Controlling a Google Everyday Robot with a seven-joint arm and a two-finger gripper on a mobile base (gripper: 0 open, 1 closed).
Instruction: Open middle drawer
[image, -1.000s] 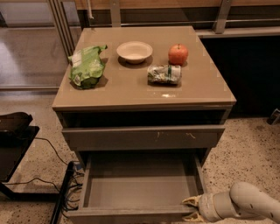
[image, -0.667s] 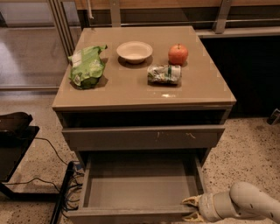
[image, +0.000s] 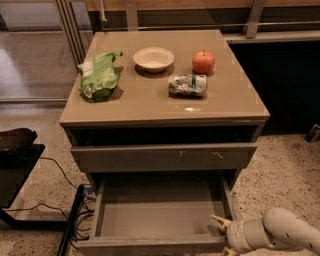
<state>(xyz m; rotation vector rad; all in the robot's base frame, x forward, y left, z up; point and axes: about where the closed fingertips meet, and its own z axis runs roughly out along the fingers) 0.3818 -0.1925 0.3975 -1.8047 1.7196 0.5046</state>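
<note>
The middle drawer (image: 160, 218) stands pulled far out at the near bottom of the cabinet (image: 235, 107), its grey tray bare. At its near right corner the gripper (image: 221, 234) has its jaws apart, straddling the front panel. Above is the scratched drawer front (image: 160, 158). On top lie a green bag (image: 100, 75), bowl (image: 153, 59), apple (image: 203, 62) and crumpled packet (image: 186, 84).

The one camera stands in front of the bench (image: 150, 102), raised above its top and tilted downward. The top surface fills the upper half of the view and the drawer fronts face the lens below it. It sits near: the pulled-out middle drawer (image: 160, 212) reaches the lower frame edge, and the hand (image: 223, 234) enters from the lower right corner, at that drawer's front right end.
</note>
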